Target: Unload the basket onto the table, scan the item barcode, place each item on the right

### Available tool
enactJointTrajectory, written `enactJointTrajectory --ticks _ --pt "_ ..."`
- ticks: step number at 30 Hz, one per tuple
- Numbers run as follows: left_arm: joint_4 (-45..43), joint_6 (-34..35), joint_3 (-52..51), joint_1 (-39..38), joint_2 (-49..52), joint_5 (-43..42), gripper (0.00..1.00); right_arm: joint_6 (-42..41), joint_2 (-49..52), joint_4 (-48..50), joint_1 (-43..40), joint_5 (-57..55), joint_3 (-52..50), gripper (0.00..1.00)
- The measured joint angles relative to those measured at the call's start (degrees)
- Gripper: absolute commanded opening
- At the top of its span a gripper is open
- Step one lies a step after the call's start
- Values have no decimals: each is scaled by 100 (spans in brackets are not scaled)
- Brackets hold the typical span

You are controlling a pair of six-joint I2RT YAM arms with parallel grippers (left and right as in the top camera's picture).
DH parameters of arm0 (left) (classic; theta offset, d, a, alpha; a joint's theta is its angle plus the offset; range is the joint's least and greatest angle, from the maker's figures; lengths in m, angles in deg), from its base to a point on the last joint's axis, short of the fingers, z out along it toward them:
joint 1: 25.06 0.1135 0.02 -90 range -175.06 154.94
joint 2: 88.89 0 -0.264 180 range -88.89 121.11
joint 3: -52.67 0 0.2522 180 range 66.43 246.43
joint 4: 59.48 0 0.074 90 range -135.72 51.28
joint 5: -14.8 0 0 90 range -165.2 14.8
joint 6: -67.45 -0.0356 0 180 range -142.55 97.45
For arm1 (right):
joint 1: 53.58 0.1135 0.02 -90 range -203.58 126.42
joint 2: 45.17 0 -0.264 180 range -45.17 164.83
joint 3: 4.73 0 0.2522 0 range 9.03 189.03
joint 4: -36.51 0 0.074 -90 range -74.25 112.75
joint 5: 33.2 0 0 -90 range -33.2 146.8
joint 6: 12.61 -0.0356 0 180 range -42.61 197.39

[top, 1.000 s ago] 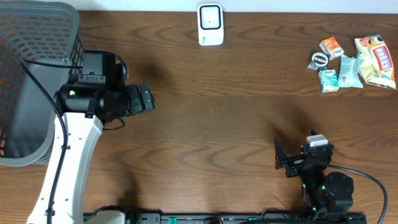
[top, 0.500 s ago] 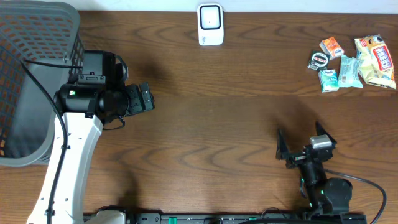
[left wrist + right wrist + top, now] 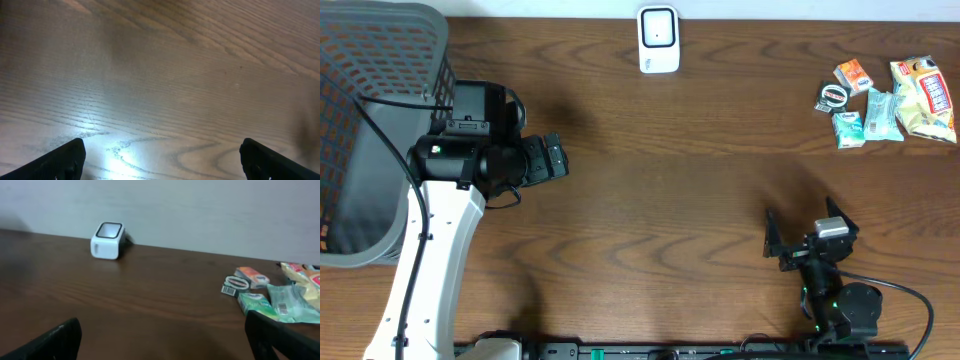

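Since a second ago the right gripper (image 3: pixel 805 228) has turned only slightly at the near edge of the table (image 3: pixel 670 200), still facing the far wall. The left gripper (image 3: pixel 554 158) has not moved and hangs just beside the grey basket (image 3: pixel 380 60). Both have their fingers spread wide and hold nothing. The snack packets (image 3: pixel 882 112) lie in a small heap at the far right corner, well apart from both arms. The white scanner (image 3: pixel 658 38) stands at the middle of the far edge.
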Motion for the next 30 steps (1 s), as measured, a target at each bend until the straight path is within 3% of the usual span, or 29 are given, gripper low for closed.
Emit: enactJointTrajectory --ticks 23,30 --pt "-4 0 0 0 0 4 98 289 0 -20 -240 -131 0 99" --pt "-4 0 0 0 0 4 97 -72 0 -33 -240 -271 0 99"
